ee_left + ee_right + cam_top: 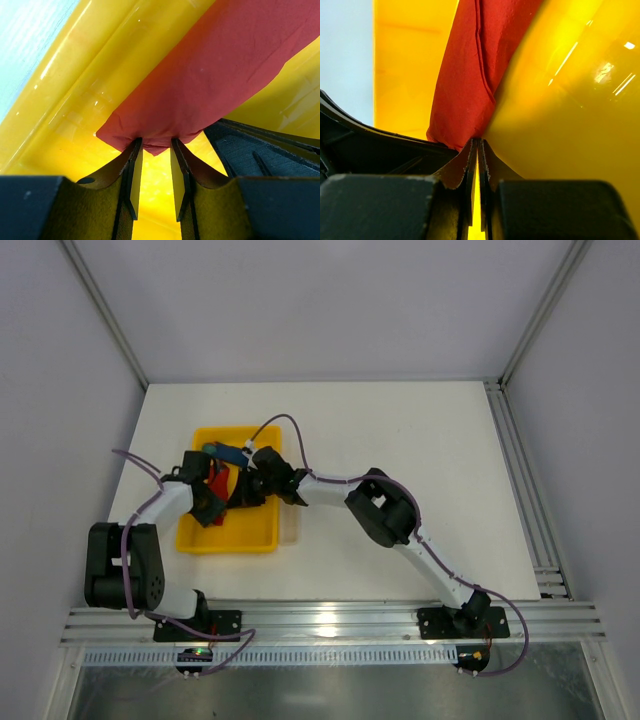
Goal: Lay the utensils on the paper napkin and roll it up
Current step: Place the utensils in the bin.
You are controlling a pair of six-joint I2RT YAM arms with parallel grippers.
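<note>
The red paper napkin (216,480) lies folded inside the yellow tray (230,537). My left gripper (212,502) is low in the tray. In the left wrist view its jaws (155,142) stand a little apart, with the napkin (215,65) resting on the fingertips and a red corner dipping between them. My right gripper (255,480) comes in from the right. In the right wrist view (478,141) it is closed to a thin slit on the lower end of the napkin (470,85). No utensils show in any view.
A blue stick with a teal end (225,452) lies at the tray's far side. The tray's walls (75,100) (570,125) stand close around both grippers. The other gripper's dark body shows in each wrist view (260,150) (370,145). White table lies right of the tray.
</note>
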